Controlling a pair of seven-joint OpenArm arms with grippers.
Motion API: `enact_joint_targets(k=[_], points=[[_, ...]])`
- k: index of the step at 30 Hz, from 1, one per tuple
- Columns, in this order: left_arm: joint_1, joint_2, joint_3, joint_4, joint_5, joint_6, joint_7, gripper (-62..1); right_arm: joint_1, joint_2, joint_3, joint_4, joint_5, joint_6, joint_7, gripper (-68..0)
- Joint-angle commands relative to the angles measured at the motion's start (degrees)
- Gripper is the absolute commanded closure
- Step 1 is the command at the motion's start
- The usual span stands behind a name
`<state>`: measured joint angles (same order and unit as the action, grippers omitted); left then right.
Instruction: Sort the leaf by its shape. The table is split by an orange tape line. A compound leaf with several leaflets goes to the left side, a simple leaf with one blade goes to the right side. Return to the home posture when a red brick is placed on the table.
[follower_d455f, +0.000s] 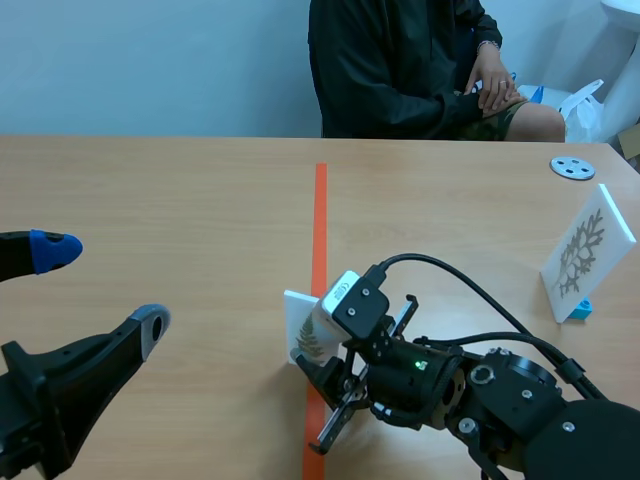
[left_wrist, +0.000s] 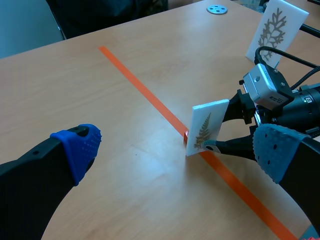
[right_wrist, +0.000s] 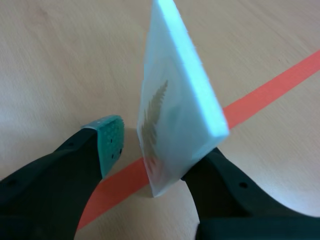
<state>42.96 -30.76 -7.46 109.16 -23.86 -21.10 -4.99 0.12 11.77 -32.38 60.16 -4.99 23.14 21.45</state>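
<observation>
Left gripper (follower_d455f: 102, 288): low over the table's left side, fingers spread wide, holding nothing.
Right gripper (right_wrist: 156, 151): reaches in to the middle, fingers apart on either side of the card, green pad (right_wrist: 111, 137) clear of its printed face.
Fern-leaf card (right_wrist: 175, 100): upright on the orange tape line (follower_d455f: 320, 215).
Far right: branching-leaf card (follower_d455f: 588, 250) on a blue stand (follower_d455f: 582, 310); grey disc (follower_d455f: 572, 167) beyond.

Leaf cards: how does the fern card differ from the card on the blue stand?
The fern card stands on the orange tape line, inside the open right pincer; the stand card sits far right, untouched. The fern card shows a feathery frond; the stand card a grey branching leaf. Both are white and standing.
</observation>
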Motion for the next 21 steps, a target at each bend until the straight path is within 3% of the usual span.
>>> enact_joint_targets(k=[1,11,16,21], points=[[-0.3,0.4,0.4,1.0,-0.4,-0.1,-1.0,-62.3,0.8,0.1,0.2,0.9,0.5,0.0,1.0,-16.7],[-0.3,0.4,0.4,1.0,-0.4,-0.1,-1.0,-62.3,0.8,0.1,0.2,0.9,0.6,0.0,2.4,-1.4],[-0.3,0.4,0.4,1.0,-0.4,-0.1,-1.0,-62.3,0.0,0.2,0.5,2.1,0.6,0.0,5.5,-1.5],[-0.3,0.4,0.4,1.0,-0.4,-0.1,-1.0,-62.3,-3.4,1.0,3.5,7.3,0.6,0.4,6.6,-1.5]])
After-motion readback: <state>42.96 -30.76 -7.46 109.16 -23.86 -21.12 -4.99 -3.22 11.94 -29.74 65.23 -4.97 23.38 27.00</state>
